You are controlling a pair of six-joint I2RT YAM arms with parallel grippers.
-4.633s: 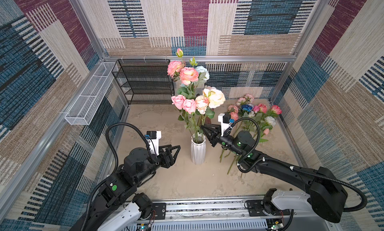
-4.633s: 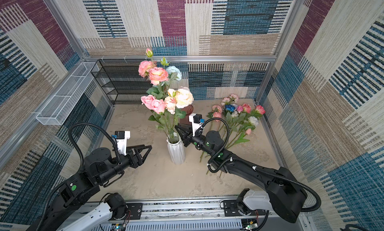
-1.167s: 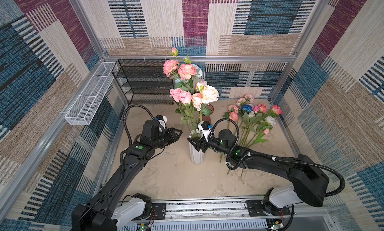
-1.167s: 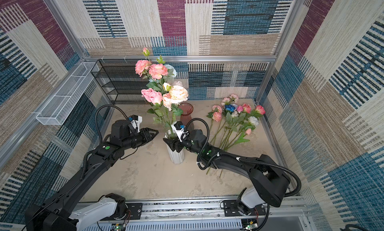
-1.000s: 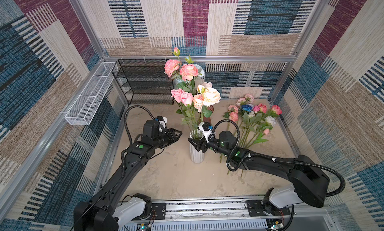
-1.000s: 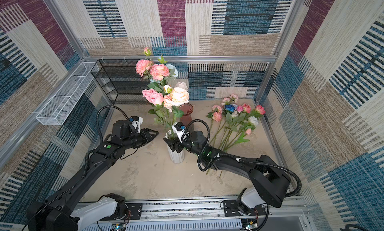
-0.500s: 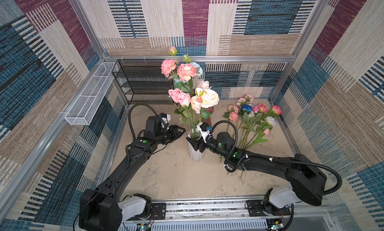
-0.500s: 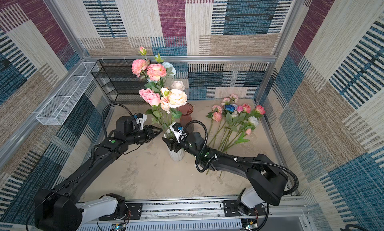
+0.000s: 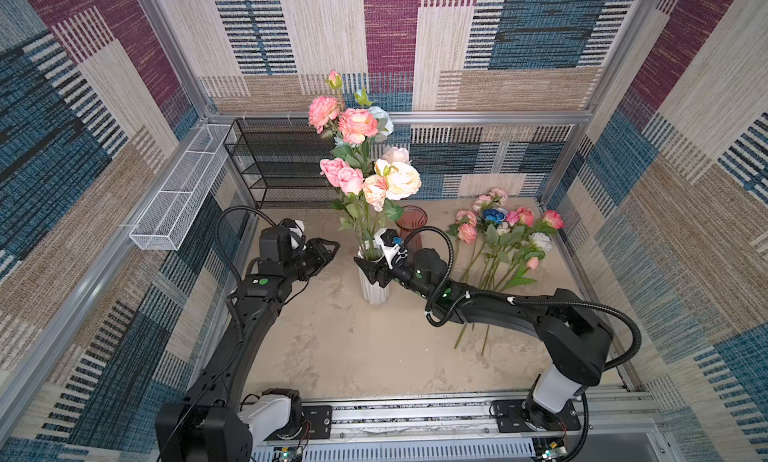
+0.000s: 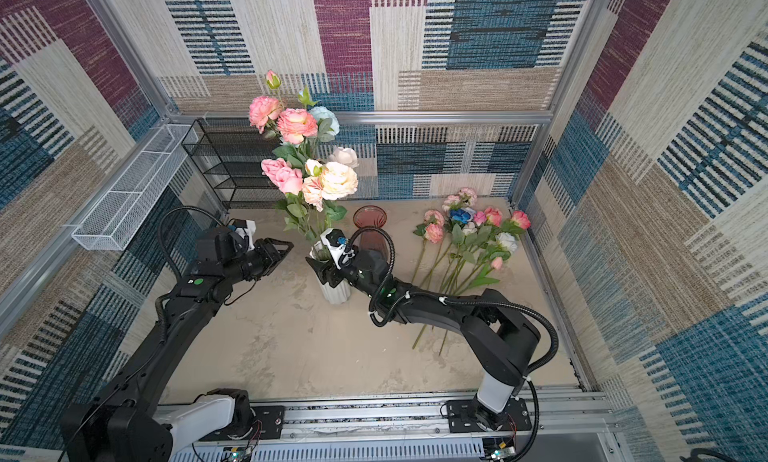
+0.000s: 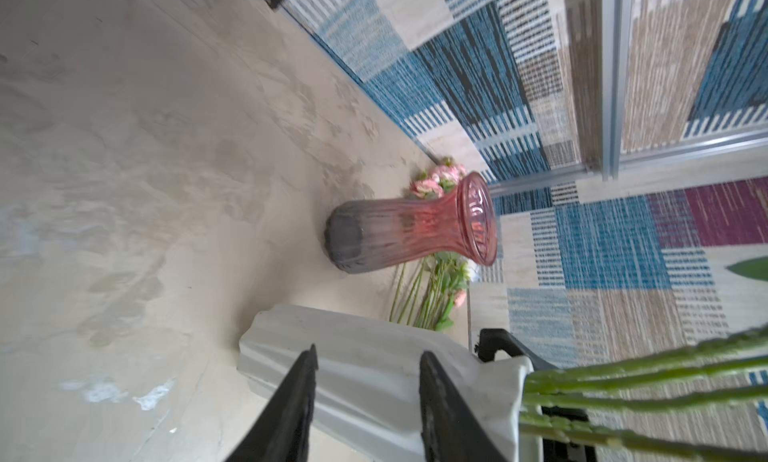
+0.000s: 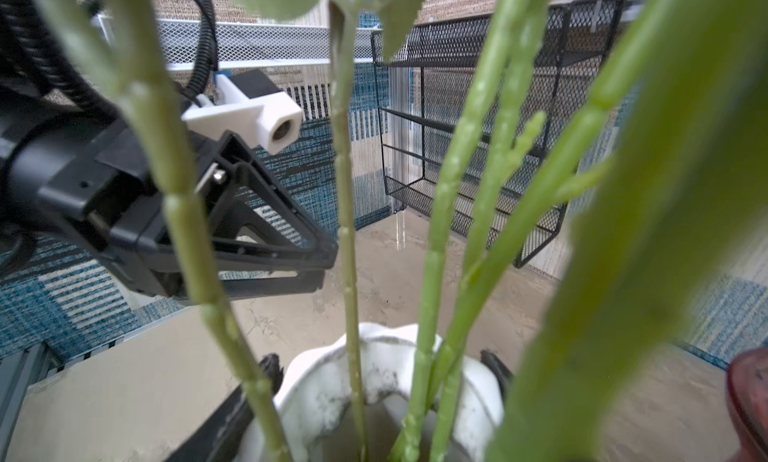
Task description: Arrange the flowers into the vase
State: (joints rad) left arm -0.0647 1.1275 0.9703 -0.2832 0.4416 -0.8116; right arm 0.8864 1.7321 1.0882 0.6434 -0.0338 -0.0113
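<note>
Grips white ribbed ceramic vase (image 9: 372, 294) of pink and cream artificial roses (image 9: 376, 181) in right gripper (image 9: 369, 268); poises left gripper (image 9: 332, 250) half-parted, empty, at vase's nine o'clock.

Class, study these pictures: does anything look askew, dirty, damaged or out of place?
Yes. In the right wrist view, the white vase has dark smudges inside its rim, as if dirty. In both top views, loose flowers lie flat on the table rather than standing in a vase.
</note>
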